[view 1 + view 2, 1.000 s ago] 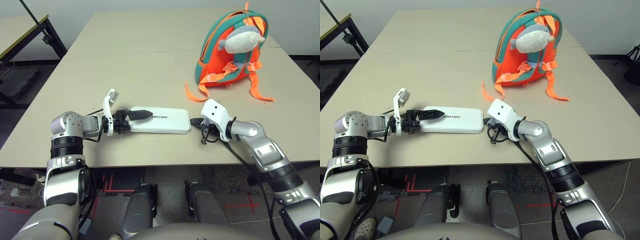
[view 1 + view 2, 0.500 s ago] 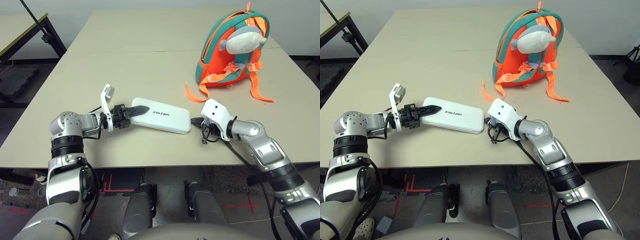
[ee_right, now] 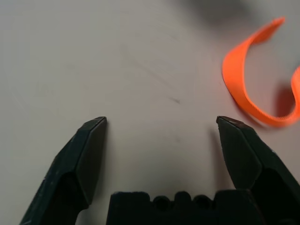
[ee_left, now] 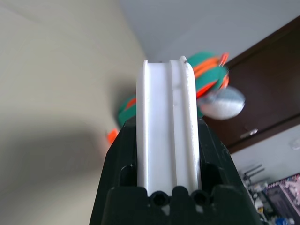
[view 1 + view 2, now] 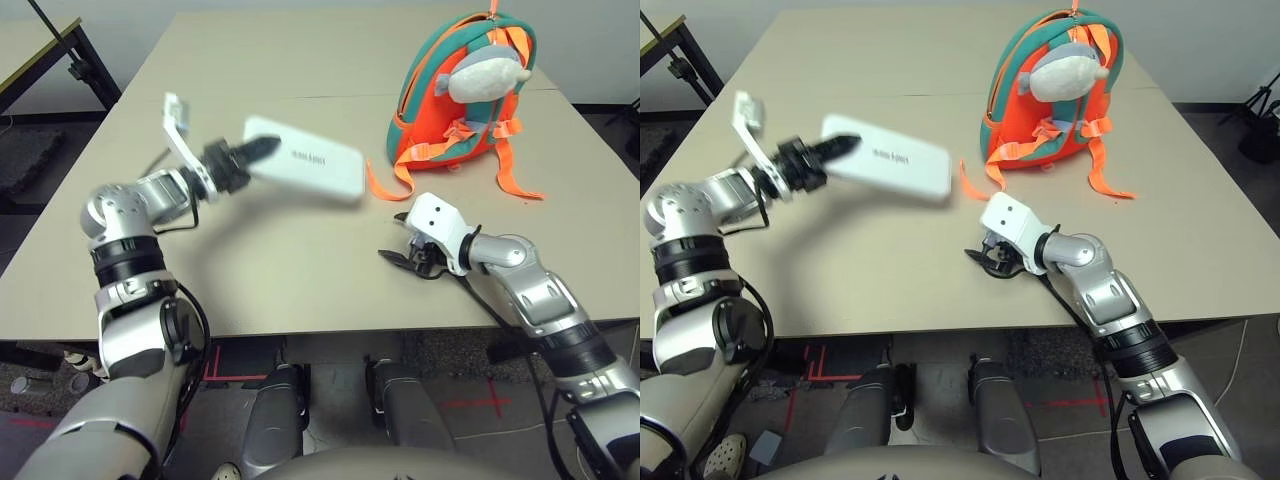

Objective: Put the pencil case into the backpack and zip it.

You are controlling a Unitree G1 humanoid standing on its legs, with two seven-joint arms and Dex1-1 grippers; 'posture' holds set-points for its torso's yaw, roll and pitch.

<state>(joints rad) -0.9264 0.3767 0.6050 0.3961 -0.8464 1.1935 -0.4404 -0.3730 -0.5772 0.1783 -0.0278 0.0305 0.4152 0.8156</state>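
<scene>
The white pencil case [image 5: 305,166] hangs in the air above the table, left of the backpack. My left gripper [image 5: 255,153] is shut on its left end; in the left wrist view the pencil case [image 4: 166,131] stands edge-on between the black fingers. The orange and teal backpack [image 5: 462,95] stands at the far right of the table with a grey plush shark [image 5: 487,75] on its front. My right gripper [image 5: 397,258] rests low over the table in front of the backpack, open with nothing between its fingers [image 3: 89,154]. An orange strap [image 3: 248,89] lies just beyond it.
Orange webbing straps [image 5: 385,185] trail from the backpack onto the beige table [image 5: 270,270]. A seam [image 5: 330,98] crosses the tabletop behind the pencil case. A black stand [image 5: 60,50] stands off the table's far left.
My left gripper has lifted the pencil case off the table and swung it up and back toward the backpack. My right gripper has opened and stayed low.
</scene>
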